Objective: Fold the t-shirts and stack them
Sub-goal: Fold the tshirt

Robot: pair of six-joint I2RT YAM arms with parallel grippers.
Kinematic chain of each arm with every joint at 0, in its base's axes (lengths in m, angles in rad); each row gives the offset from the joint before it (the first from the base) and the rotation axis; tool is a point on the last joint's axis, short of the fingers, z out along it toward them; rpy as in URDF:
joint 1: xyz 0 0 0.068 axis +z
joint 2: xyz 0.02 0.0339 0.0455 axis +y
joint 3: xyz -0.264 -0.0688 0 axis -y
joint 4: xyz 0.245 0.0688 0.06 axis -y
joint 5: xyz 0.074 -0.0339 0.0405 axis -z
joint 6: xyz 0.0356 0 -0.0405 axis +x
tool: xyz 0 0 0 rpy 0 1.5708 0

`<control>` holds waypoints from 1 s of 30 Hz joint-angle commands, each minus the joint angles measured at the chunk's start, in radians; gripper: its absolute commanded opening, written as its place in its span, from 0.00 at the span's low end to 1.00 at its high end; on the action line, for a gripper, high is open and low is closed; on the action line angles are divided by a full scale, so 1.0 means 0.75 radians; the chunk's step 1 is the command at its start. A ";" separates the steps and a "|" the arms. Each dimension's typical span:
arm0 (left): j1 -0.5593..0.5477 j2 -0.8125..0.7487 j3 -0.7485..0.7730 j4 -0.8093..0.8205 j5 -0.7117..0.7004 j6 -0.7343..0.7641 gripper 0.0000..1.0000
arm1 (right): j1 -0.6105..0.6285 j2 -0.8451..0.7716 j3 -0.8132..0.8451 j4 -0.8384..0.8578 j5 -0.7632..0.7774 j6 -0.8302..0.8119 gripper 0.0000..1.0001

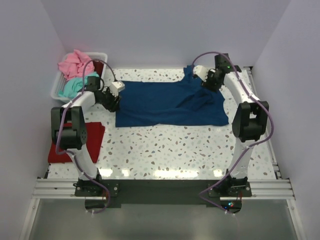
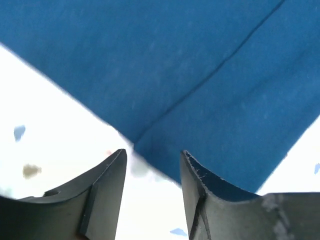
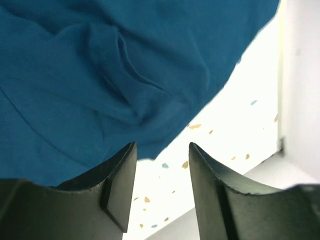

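Observation:
The navy blue t-shirt (image 1: 167,102) lies spread across the middle of the table, rumpled at its right end. My left gripper (image 1: 115,97) is open and empty at the shirt's left edge; in the left wrist view (image 2: 152,160) the blue cloth (image 2: 200,75) lies just beyond the fingertips. My right gripper (image 1: 206,80) is open and empty at the shirt's far right corner; in the right wrist view (image 3: 161,152) the creased cloth (image 3: 100,75) lies ahead. A dark red t-shirt (image 1: 92,137) lies folded at the left front. Pink (image 1: 72,64) and teal (image 1: 75,86) t-shirts are piled in the basket.
The white plastic basket (image 1: 56,89) stands at the far left corner. White walls enclose the table on the left, back and right. The speckled tabletop (image 1: 175,150) stretches in front of the blue shirt. The table's right rim (image 3: 290,145) shows in the right wrist view.

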 commanded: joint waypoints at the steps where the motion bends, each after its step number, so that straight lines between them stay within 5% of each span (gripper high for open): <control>1: 0.092 -0.167 -0.055 -0.062 0.080 -0.164 0.53 | -0.136 -0.003 0.207 -0.340 -0.074 0.300 0.51; 7: 0.095 -0.276 -0.259 -0.070 0.082 -0.321 0.57 | -0.276 0.005 0.137 -0.645 -0.225 0.562 0.50; 14: 0.097 -0.223 -0.331 -0.043 0.033 -0.442 0.58 | -0.343 0.009 -0.099 -0.541 -0.205 0.732 0.47; 30: 0.095 -0.110 -0.346 -0.062 0.014 -0.483 0.63 | -0.398 0.171 -0.136 -0.537 -0.215 0.800 0.40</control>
